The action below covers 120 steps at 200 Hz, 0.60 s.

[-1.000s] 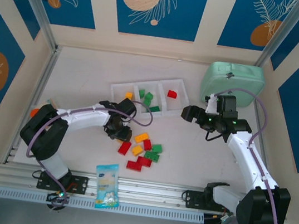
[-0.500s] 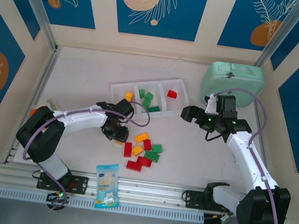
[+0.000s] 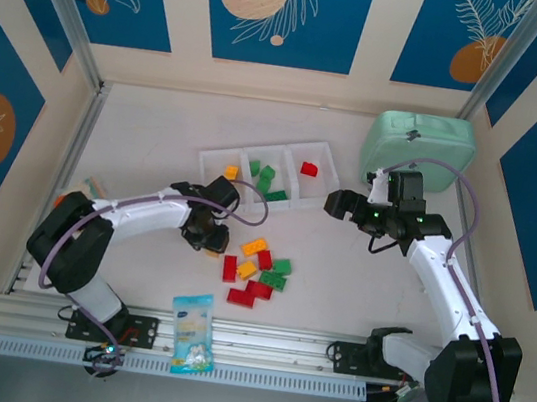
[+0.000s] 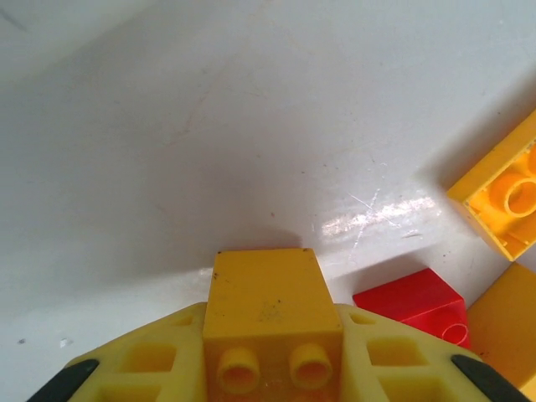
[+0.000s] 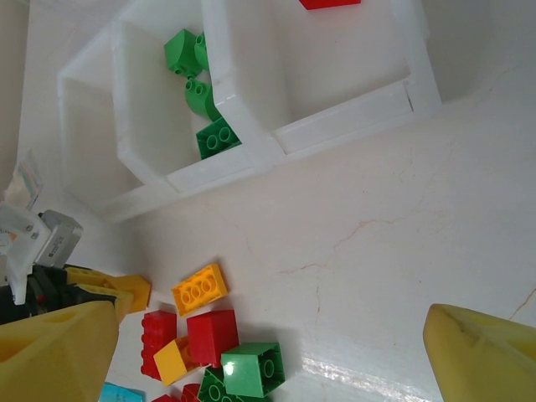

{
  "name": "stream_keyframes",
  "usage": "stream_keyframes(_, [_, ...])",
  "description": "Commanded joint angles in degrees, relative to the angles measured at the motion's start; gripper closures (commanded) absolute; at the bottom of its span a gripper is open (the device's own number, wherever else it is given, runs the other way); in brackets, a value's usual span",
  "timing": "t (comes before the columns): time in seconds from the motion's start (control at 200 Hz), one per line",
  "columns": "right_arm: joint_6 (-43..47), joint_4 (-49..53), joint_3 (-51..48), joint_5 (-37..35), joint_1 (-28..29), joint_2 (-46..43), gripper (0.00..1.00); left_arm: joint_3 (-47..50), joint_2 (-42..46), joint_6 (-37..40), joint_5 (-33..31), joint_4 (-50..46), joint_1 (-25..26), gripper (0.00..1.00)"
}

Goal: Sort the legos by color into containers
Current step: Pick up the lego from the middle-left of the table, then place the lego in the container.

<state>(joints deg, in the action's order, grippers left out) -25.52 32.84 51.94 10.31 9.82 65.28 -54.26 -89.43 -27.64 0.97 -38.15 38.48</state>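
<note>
The left gripper (image 4: 272, 362) is closed on a small yellow-orange studded plastic brick (image 4: 270, 301), with one yellow finger (image 4: 159, 364) pressed to each side. In the left wrist view two of the brick's studs face back toward the camera in a row running from finger to finger, and its smooth body sticks out ahead of the fingertips over the white table (image 4: 251, 126). I cannot tell whether it rests on the surface or is just clear of it. From above, this grip sits at the left edge of the loose pile of red, green and yellow bricks (image 3: 256, 270), which lies between the two arms, nearer the arm bases than the tray. A red brick (image 4: 412, 303) and a yellow brick (image 4: 502, 197) with its studs tilted to the side lie just to the right of the held one. The white three-compartment plastic tray (image 3: 216, 158) lies with its long axis across the table, its right end angled slightly toward the far wall. Its left compartment holds one yellow-orange brick (image 3: 231, 171), the middle one several green bricks (image 5: 216, 138) and the right one a single red brick (image 3: 310, 169). The right gripper (image 5: 266, 322) hangs wide apart with nothing between its fingers, just right of the tray and pointing toward the tray and pile. A mint-green rounded case (image 3: 420, 148) stands at the far right, and a blue-and-white snack packet (image 3: 191, 331) lies at the near edge.
</note>
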Motion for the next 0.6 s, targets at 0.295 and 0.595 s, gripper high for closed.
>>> stream_keyframes(0.295, [0.6, 1.9, 1.2, -0.7, 0.8, -0.1, 0.06, -13.4, 10.0, -0.9, -18.2, -6.3, -0.8, 0.75])
stream_keyframes(0.595, [0.7, 1.8, 1.1, -0.5, 1.3, 0.0, 0.06, -24.4, -3.3, 0.7, -14.3, -4.3, -4.4, 0.74])
